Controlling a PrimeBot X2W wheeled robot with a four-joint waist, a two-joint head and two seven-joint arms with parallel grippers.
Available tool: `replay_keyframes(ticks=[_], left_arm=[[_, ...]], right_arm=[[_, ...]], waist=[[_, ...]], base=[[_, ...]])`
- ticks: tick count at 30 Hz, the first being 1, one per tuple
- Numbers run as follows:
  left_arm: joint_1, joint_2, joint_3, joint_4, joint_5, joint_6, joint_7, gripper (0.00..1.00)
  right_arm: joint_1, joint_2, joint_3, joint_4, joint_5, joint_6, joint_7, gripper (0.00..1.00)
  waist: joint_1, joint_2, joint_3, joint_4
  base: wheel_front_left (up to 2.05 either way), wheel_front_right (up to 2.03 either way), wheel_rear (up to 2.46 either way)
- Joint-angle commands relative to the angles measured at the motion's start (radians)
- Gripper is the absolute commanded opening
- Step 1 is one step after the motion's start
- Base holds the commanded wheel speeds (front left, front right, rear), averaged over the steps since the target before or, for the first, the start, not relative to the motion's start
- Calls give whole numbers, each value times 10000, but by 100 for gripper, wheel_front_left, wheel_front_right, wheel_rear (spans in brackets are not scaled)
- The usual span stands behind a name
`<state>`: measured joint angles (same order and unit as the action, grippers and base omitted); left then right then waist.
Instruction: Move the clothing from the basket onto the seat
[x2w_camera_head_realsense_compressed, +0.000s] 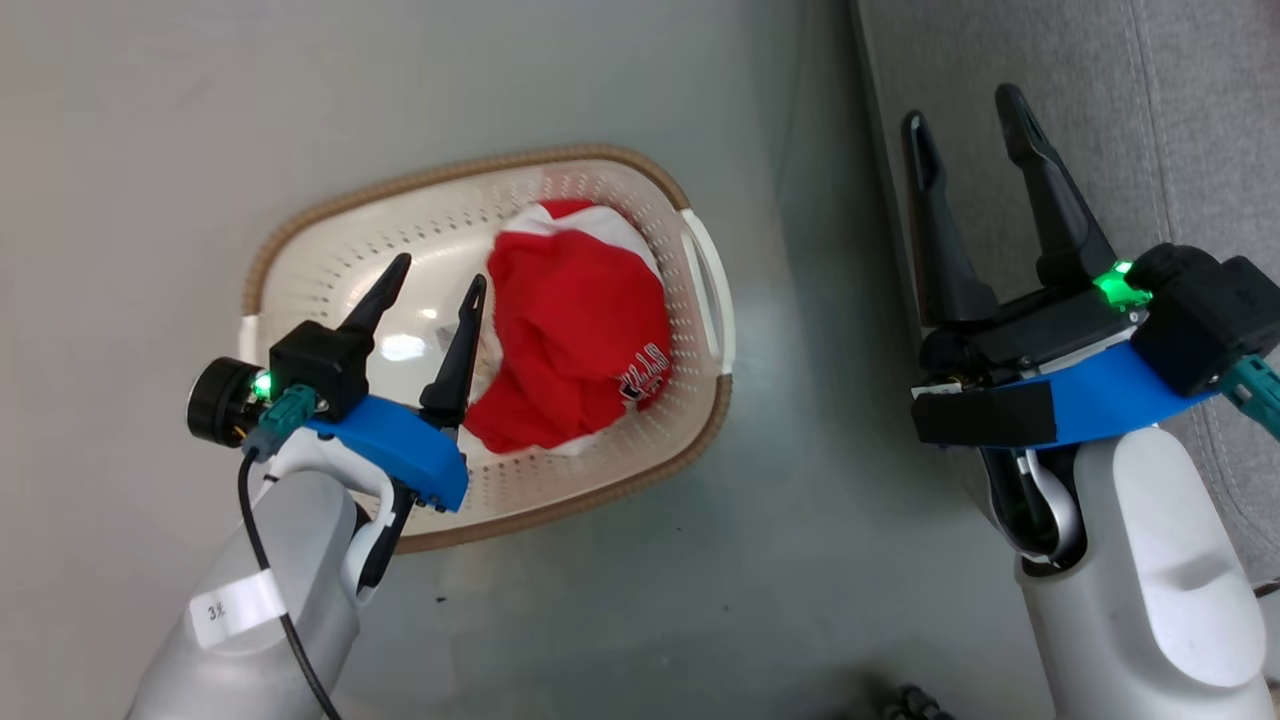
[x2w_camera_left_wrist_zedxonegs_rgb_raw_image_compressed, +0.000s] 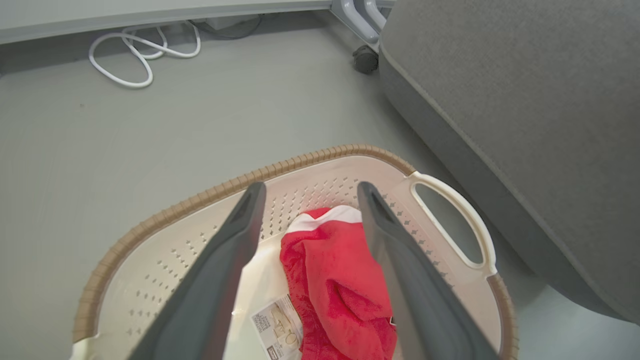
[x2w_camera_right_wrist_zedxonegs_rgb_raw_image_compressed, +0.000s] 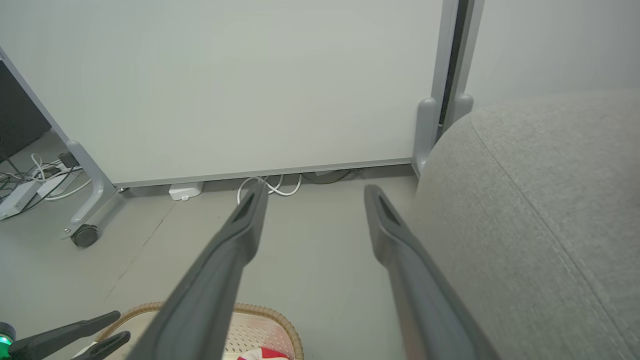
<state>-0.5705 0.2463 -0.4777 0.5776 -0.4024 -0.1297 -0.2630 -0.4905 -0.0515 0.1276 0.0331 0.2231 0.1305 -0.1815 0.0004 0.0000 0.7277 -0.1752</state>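
Looking down from the head: cream-white perforated basket (x2w_camera_head_realsense_compressed: 340, 260) with a brown woven-look rim, standing on a pale grey floor (x2w_camera_head_realsense_compressed: 150, 150), near the light-grey seat (x2w_camera_head_realsense_compressed: 1180, 120) at the right edge.

Inside the basket, toward its right-hand handle: the clothing (x2w_camera_head_realsense_compressed: 575, 330), a crumpled red heap with white trim and white lettering near its lower right. Hard to tell whether one piece or two.

Left gripper (x2w_camera_head_realsense_compressed: 440, 272) poised over the basket's left half, fingers moderately parted, nothing between them, the right fingertip close to the heap's left edge. Impossible to tell whether touching.

Right gripper (x2w_camera_head_realsense_compressed: 962, 108) raised over the seat's left edge, fingers spread wide, holding nothing.

Along the left wrist: left gripper (x2w_camera_left_wrist_zedxonegs_rgb_raw_image_compressed: 311, 187) with both dark fingers parted above the basket (x2w_camera_left_wrist_zedxonegs_rgb_raw_image_compressed: 165, 270). Clothing (x2w_camera_left_wrist_zedxonegs_rgb_raw_image_compressed: 335, 270) visible in the gap, with a printed label (x2w_camera_left_wrist_zedxonegs_rgb_raw_image_compressed: 277, 325) on the basket bottom just left of it. Seat (x2w_camera_left_wrist_zedxonegs_rgb_raw_image_compressed: 525, 125) at the right, and a white cable (x2w_camera_left_wrist_zedxonegs_rgb_raw_image_compressed: 135, 55) looped on the floor far back.

Along the right wrist: right gripper (x2w_camera_right_wrist_zedxonegs_rgb_raw_image_compressed: 316, 191) parted in the air, pointing toward a white panel (x2w_camera_right_wrist_zedxonegs_rgb_raw_image_compressed: 250, 85) on wheeled legs. Seat (x2w_camera_right_wrist_zedxonegs_rgb_raw_image_compressed: 540, 210) on the right. At the bottom, the basket (x2w_camera_right_wrist_zedxonegs_rgb_raw_image_compressed: 260, 330) with a sliver of clothing (x2w_camera_right_wrist_zedxonegs_rgb_raw_image_compressed: 262, 354), and the left gripper (x2w_camera_right_wrist_zedxonegs_rgb_raw_image_compressed: 121, 325) at lower left.
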Motion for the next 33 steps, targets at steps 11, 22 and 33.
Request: replay_keyframes(ticks=[11, 22, 33], left_arm=[[-1888, 304, -1468, 2626, -1084, -9, 139, 100], [-2960, 179, -1528, 4317, -1682, -9, 381, 100], [-3030, 2, -2138, 4591, -2566, -9, 1115, 0]], right_arm=[[-680, 17, 851, -34, 633, 5, -565, 100], [-690, 16, 1358, -92, 946, 5, -805, 100], [-806, 13, 1489, 15, 1105, 5, -845, 100]], waist=[[-4, 0, 2039, -1543], [-4, 0, 2719, -1896], [-4, 0, 2742, -1962]], base=[[0, 0, 0], [0, 0, 0], [0, 0, 0]])
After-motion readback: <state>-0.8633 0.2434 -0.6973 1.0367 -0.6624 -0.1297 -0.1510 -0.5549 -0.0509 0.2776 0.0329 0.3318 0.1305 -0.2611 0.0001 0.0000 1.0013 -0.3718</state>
